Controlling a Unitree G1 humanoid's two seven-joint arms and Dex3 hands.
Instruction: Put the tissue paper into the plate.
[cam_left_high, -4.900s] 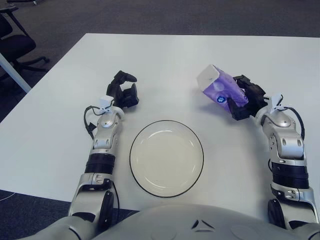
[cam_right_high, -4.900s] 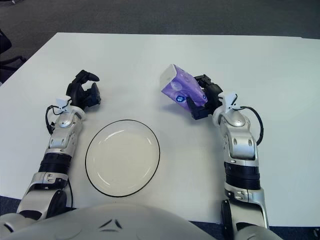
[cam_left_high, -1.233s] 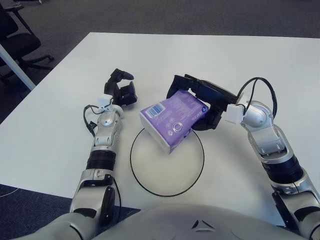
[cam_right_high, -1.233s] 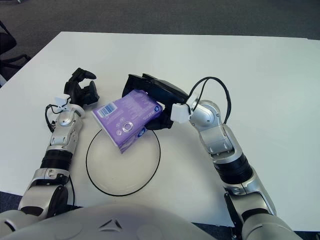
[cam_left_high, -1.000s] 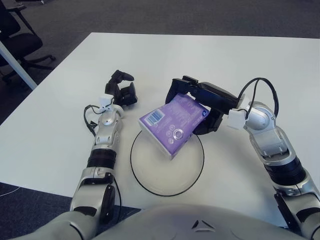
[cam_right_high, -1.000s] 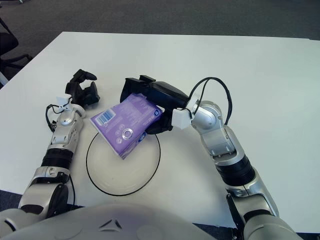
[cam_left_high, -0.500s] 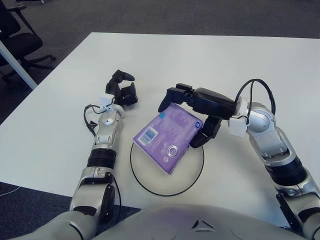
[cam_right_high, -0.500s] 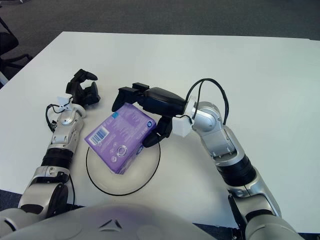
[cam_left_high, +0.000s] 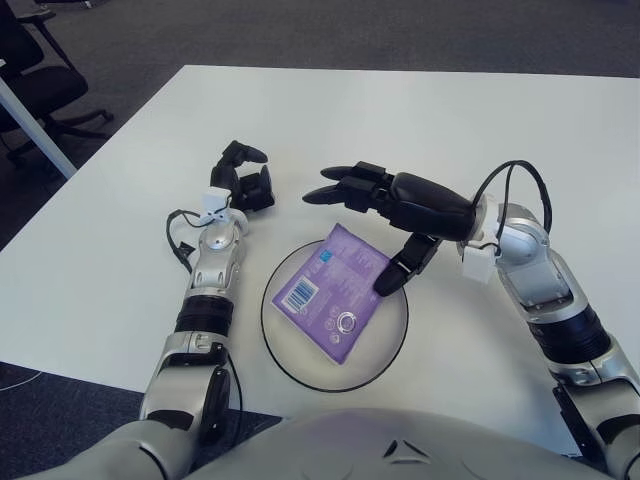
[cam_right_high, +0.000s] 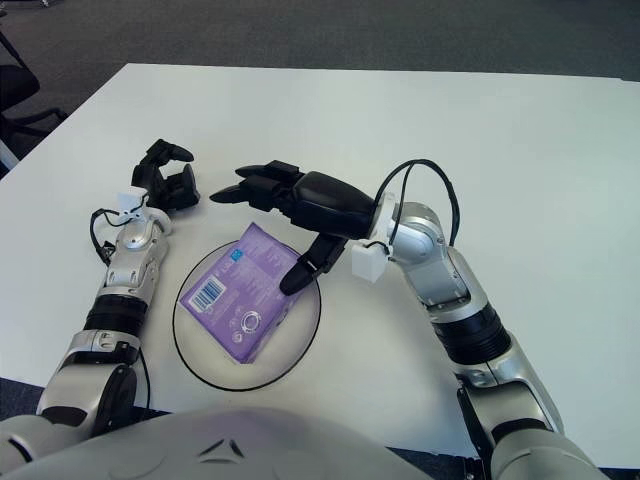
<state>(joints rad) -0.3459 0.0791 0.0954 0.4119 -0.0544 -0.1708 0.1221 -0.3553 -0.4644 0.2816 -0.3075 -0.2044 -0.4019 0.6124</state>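
The purple tissue paper pack (cam_left_high: 335, 291) is seen lying flat inside the plate (cam_left_high: 389, 344), a round white dish with a dark rim that is set on the white tabletop (cam_left_high: 420, 120) close to the robot's body. The pack is turned at an angle, with its barcode label toward the plate's left side and one corner pointing toward the near rim.

The right hand (cam_left_high: 400, 205) is held above the far right part of the plate, reaching in from the right. Its fingers (cam_left_high: 335, 186) are spread wide and nothing is gripped by them: two are stretched out toward the left over the tabletop beyond the plate, while the thumb is pointed down toward the pack's right edge. Whether the thumb tip is touching the pack cannot be told.

The left hand (cam_left_high: 246, 180) is shown to the left of the plate and further back on the tabletop, well apart from the pack. Its fingers are curled inward and nothing is held in them.

An office chair (cam_left_high: 35, 80) is visible on the floor beyond the tabletop's left corner.
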